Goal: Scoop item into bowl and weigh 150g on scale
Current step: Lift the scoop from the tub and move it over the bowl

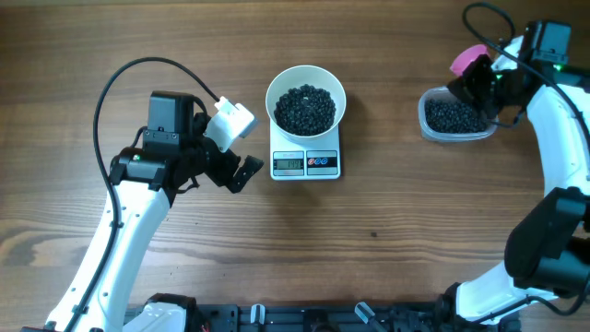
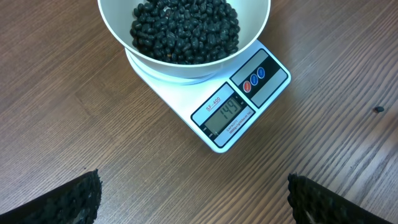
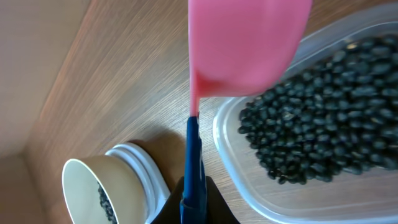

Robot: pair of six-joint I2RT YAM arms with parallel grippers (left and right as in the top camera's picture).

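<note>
left hand (image 1: 241, 146): fingers spread wide, holding nothing, hanging just left of the scale (image 2: 214, 146) and clear of it.
right hand (image 3: 194, 208): clamped on the blue handle of a pink scoop (image 3: 249, 43), which sits by the far edge of the clear container (image 1: 454, 117). i can't tell whether the scoop is loaded.
beans (image 1: 305, 109): a dark heap fills the white bowl (image 2: 118, 25), and the bowl sits on the scale. more beans lie in the container, well off to the right.
display (image 2: 229, 113): i read it as 149, though the last digit is not crisp, so i judge the fill as a hair short of target.
main risk: overshoot. a full scoop tipped in would go well past the mark, and only a few beans are wanted.
cause: the scoop is broad and the beans roll freely, so a small tilt can dump a lot at once.
second risk: spill on the way across. the container and bowl are well apart, and one stray bean (image 2: 379, 109) already lies on the worktop (image 1: 387, 258).
third risk: a false reading if the scoop or the left hand leans on the bowl or scale.
fourth risk: a knock on the rim could shift the bowl on the scale.
</note>
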